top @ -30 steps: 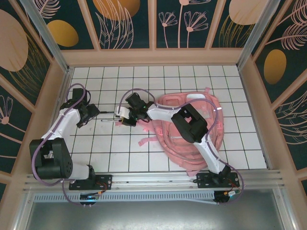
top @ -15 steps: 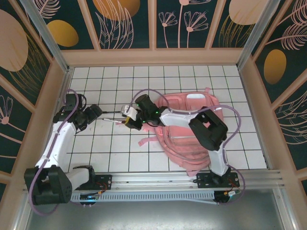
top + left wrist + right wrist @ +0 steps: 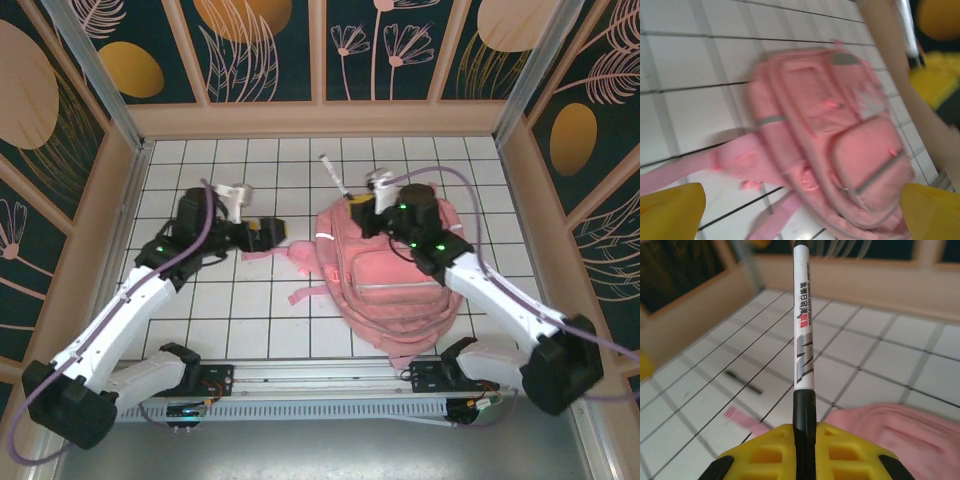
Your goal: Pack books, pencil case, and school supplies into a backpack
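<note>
Two end effectors work over the tiled bench. The left end effector is spread wide and empty, just beside the pink backpack, which lies flat on the bench's right half. The right end effector is clenched on a white-barrelled pen above the backpack's far end.

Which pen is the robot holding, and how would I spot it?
Find the big pink backpack on the white tiled table. At its far edge the right hand pinches a marker that sticks out over the tiles. It is white with printed writing and black ends, unlike the thin dark pen lying flat on the tiles.
</note>
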Controlling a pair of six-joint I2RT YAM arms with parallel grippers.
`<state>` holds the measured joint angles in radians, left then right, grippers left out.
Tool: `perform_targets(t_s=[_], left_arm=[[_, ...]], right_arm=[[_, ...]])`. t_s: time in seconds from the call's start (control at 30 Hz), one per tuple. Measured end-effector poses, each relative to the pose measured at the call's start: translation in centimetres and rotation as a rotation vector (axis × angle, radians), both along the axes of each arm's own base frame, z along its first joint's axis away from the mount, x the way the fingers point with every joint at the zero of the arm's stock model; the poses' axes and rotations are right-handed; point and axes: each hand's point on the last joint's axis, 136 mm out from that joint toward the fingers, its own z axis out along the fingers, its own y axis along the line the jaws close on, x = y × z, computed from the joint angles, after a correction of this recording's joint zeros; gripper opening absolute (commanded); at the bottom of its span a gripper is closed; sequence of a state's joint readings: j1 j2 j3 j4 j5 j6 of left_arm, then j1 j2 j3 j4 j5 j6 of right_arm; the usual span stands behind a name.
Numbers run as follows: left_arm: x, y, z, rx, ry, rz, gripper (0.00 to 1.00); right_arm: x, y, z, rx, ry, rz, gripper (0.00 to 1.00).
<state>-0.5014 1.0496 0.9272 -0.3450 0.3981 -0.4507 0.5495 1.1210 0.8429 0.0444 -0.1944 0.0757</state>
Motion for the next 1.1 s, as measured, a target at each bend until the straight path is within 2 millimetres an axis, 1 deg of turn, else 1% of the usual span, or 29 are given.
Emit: perform_targets(t_s=[0.07,0.1,0.17,0.2,0.27,0.33,0.4,0.47,0.53,0.6,0.67,0.73,0.77,0.8,0.87,0.9,0.97,1.0,1.03,1.1], left_arm=[[-1.9,-4.0,0.5,0.010,-0.089,-0.146,0.99],[-2.7,-5.7,0.5,0.019,-0.127,-0.208,0.99],[-4.7,-9.5,-0.3,0.060,-0.211,-0.342,0.99],[-5.5,-11.0,-0.9,0.087,-0.251,-0.396,0.99],[-7.3,-14.1,-2.9,0.151,-0.333,-0.514,0.99],[-9.2,-16.6,-5.2,0.215,-0.412,-0.627,0.99],[-10.6,-18.4,-7.3,0.265,-0.481,-0.710,0.99],[-11.2,-19.7,-9.3,0.325,-0.557,-0.750,0.99],[-10.8,-20.5,-10.8,0.379,-0.600,-0.745,0.99],[-9.7,-21.2,-12.2,0.448,-0.615,-0.720,0.97],[-8.0,-22.4,-13.1,0.512,-0.633,-0.691,0.95],[-7.1,-23.5,-13.8,0.545,-0.649,-0.691,0.95],[-6.9,-23.8,-14.3,0.559,-0.657,-0.697,0.93],[-6.8,-23.8,-14.7,0.569,-0.663,-0.705,0.87],[-6.7,-23.7,-15.2,0.593,-0.678,-0.716,0.65],[-6.7,-23.7,-15.2,0.602,-0.687,-0.718,0.58],[-6.6,-23.6,-15.2,0.616,-0.707,-0.723,0.57],[-6.6,-23.6,-15.2,0.618,-0.712,-0.726,0.58],[-6.6,-23.7,-15.2,0.620,-0.719,-0.734,0.63],[-7.0,-23.8,-15.1,0.610,-0.733,-0.764,0.77]], right_arm=[[0.7,-3.5,1.0,0.026,0.037,-0.129,0.04],[1.2,-5.2,1.3,0.036,0.061,-0.192,0.04],[2.0,-8.8,1.5,0.049,0.114,-0.319,0.05],[2.2,-10.1,1.4,0.051,0.135,-0.363,0.04],[2.2,-12.5,1.2,0.057,0.180,-0.442,0.04],[1.8,-14.1,0.9,0.063,0.208,-0.493,0.04],[1.4,-15.4,0.7,0.071,0.232,-0.529,0.04],[0.9,-16.3,0.7,0.084,0.250,-0.558,0.04],[0.5,-16.7,0.6,0.093,0.262,-0.569,0.04],[0.2,-16.7,0.7,0.096,0.264,-0.563,0.04],[-0.2,-16.7,0.9,0.098,0.265,-0.560,0.03],[-0.6,-16.8,0.9,0.098,0.263,-0.560,0.04],[-0.8,-16.8,0.9,0.098,0.261,-0.561,0.03],[-1.0,-16.8,0.9,0.098,0.262,-0.561,0.03],[-1.2,-16.9,0.9,0.095,0.266,-0.561,0.03],[-1.3,-16.9,0.8,0.092,0.267,-0.561,0.03],[-1.4,-16.9,0.8,0.091,0.269,-0.561,0.03],[-1.5,-16.9,0.8,0.090,0.270,-0.561,0.03],[-1.6,-16.9,0.7,0.089,0.273,-0.561,0.03],[-1.7,-16.9,0.5,0.087,0.280,-0.561,0.03]])
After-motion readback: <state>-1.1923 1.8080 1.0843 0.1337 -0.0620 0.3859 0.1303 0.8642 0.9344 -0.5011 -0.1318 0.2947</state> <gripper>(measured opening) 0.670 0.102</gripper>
